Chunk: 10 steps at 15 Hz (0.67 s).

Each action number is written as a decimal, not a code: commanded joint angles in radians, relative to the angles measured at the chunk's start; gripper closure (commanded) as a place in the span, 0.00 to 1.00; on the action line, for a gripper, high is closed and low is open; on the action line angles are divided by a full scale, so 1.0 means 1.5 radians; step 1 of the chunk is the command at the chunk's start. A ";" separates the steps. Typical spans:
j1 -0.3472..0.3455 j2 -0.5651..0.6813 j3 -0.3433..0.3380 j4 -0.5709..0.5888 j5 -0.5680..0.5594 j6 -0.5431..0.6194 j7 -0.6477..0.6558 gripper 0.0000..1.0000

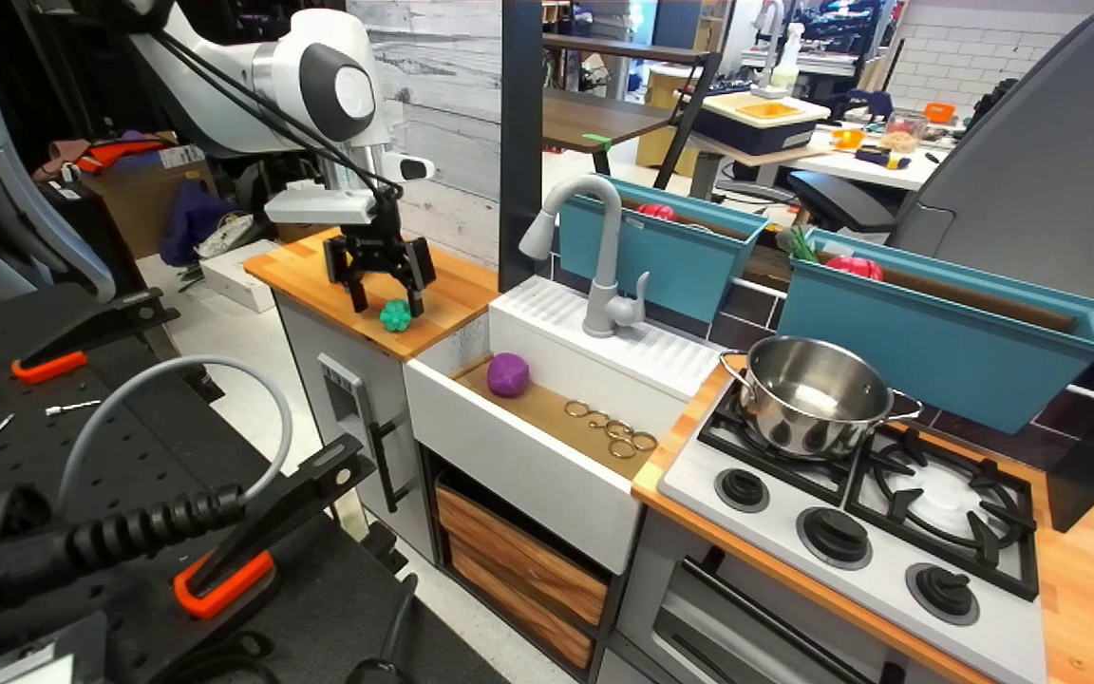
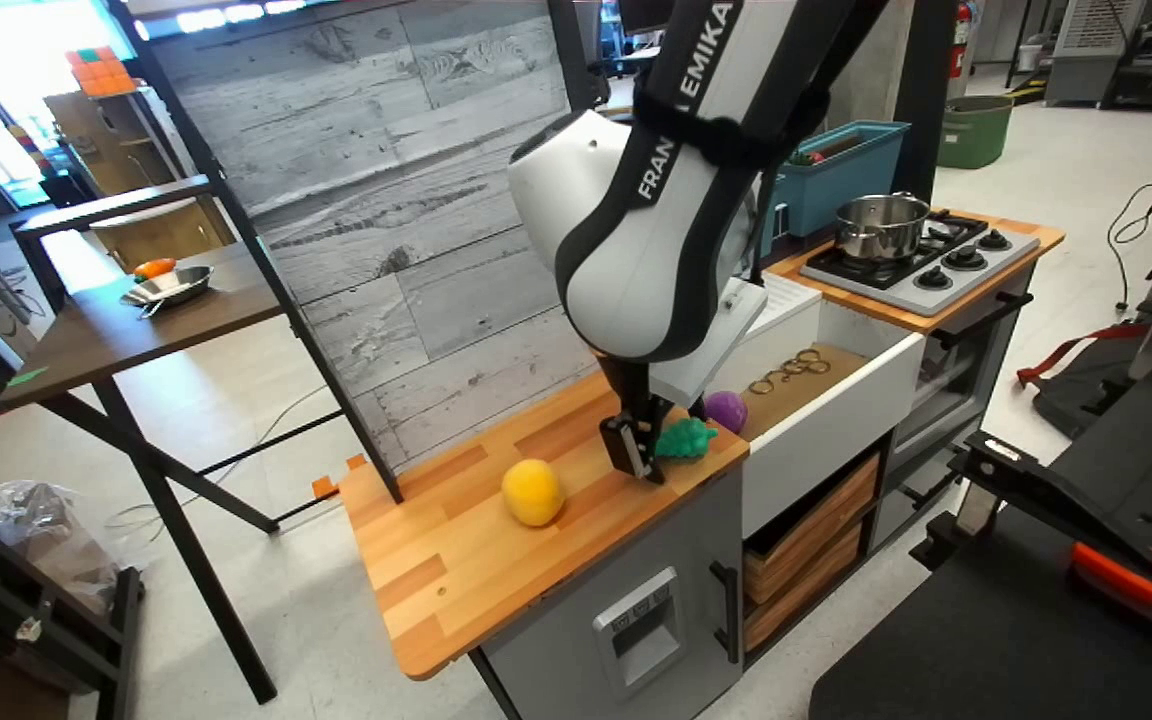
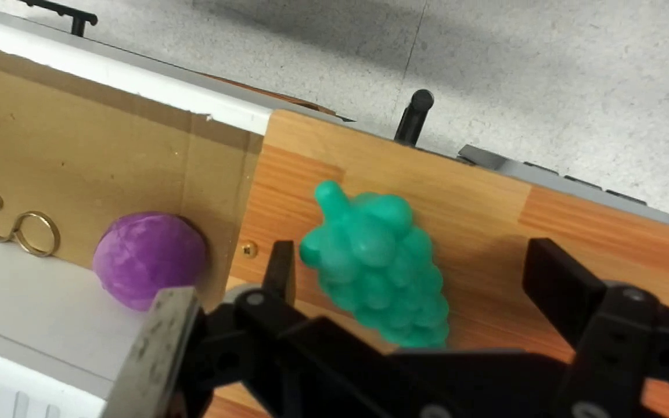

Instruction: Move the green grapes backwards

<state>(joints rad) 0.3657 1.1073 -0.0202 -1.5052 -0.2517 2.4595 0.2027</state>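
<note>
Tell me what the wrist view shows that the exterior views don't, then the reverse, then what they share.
Only the wrist view: a screw in the counter beside the sink.
Only the exterior views: a yellow fruit in an exterior view, the pot and stove in both.
Shared: the tool, grapes, purple ball, rings, sink and counter.
</note>
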 commanded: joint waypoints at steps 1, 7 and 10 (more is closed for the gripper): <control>0.005 0.033 -0.008 0.047 -0.014 -0.020 -0.037 0.26; -0.007 0.009 0.014 0.035 -0.010 -0.028 -0.097 0.73; -0.001 -0.005 0.004 0.030 -0.008 -0.029 -0.081 0.75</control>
<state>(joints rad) 0.3696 1.1274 -0.0158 -1.4588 -0.2522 2.4401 0.1099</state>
